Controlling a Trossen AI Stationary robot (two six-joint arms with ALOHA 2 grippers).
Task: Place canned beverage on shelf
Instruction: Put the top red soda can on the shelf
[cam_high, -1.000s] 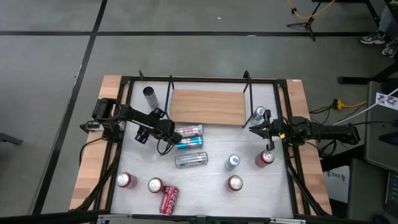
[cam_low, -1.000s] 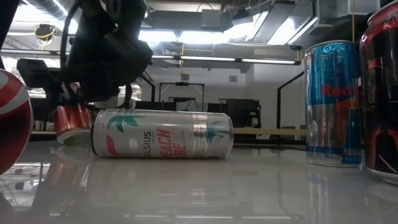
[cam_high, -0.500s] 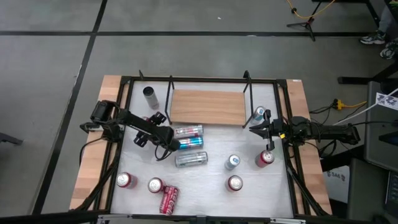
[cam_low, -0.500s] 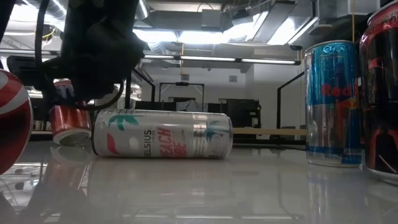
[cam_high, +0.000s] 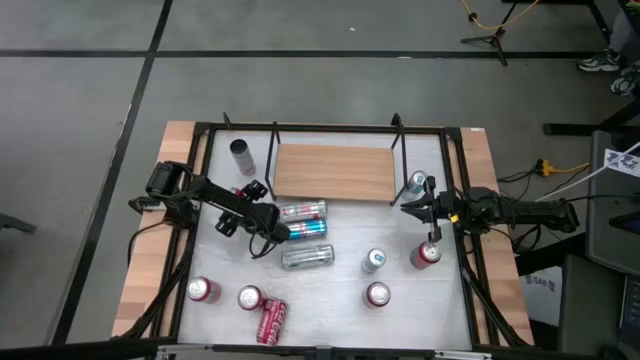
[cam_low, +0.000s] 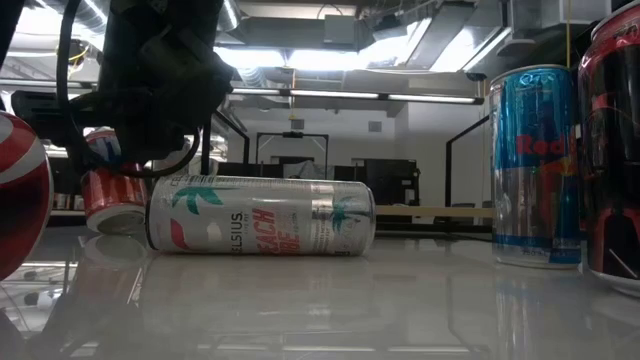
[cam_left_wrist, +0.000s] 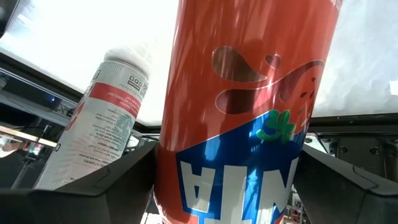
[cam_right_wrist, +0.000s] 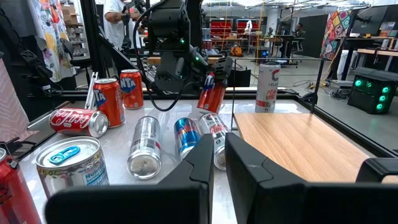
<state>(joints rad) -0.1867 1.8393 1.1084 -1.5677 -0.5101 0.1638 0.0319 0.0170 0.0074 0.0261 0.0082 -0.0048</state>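
My left fingers (cam_left_wrist: 93, 186) grip the orange can (cam_left_wrist: 242, 106) and are left of the lying cans (cam_high: 303, 211), off the shelf (cam_high: 335, 172) (nothing placed yet). My right fingers (cam_right_wrist: 186, 174) wait closed.

Matt wooden shelf (cam_high: 333, 172), glossy tabletop (cam_high: 410, 305)

Cans (cam_high: 308, 256) — twelve: seven upright, four lying on their sides, plus one tilted can (cam_left_wrist: 242, 112) off the table. Shelf (cam_high: 333, 172) — one. Arms (cam_high: 205, 188) — two.
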